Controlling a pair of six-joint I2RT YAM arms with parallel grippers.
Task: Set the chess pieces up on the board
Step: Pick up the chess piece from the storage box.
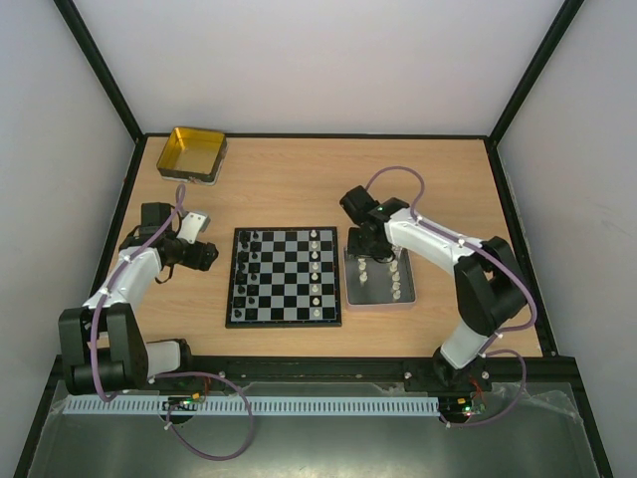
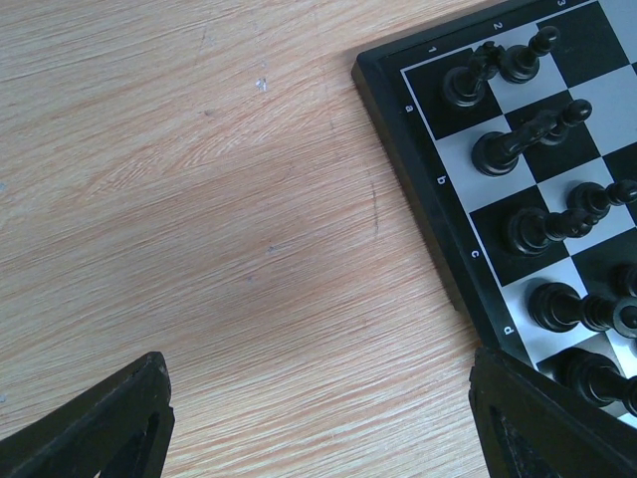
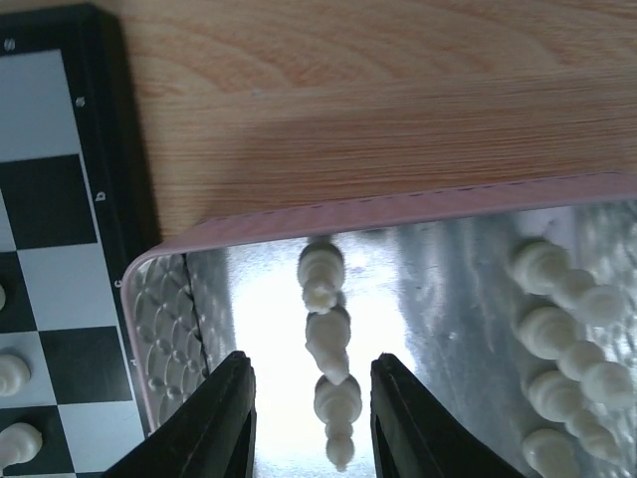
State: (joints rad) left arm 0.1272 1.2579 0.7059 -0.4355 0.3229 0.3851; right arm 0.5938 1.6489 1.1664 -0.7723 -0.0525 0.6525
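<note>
At the right of centre in the top view, the right claw [image 1: 364, 259] hangs over the upper left corner of the silver tray [image 1: 378, 307], which sits just beside the right edge of the board [image 1: 285, 323]. In the right wrist view the claw [image 3: 311, 363] is released: its two dark fingers [image 3: 224, 418] rise from the bottom edge on either side of a column of white pieces [image 3: 328, 339] in the tray [image 3: 398, 207]. The lowest piece of that column stands in the gap, nearer the finger on the right, and a sliver of tray shows on both sides of it. More white pieces [image 3: 562, 319] crowd the right of that frame. The board [image 3: 50, 199] fills the left edge, with white pieces [image 3: 12, 373] at its lower left.

In the top view, black pieces [image 1: 249, 269] fill the board's two left columns and white pieces [image 1: 316, 274] stand along a column near its right side.

The left claw [image 1: 204, 254] hovers over the bare table [image 1: 299, 189] left of the board. It is released, holding nothing, and in its wrist view the fingers [image 2: 100, 423] are spread wide. The board corner with black pieces [image 2: 518, 149] lies at the upper right of that view. A yellow tin [image 1: 192, 149] sits in the upper left of the top view.
</note>
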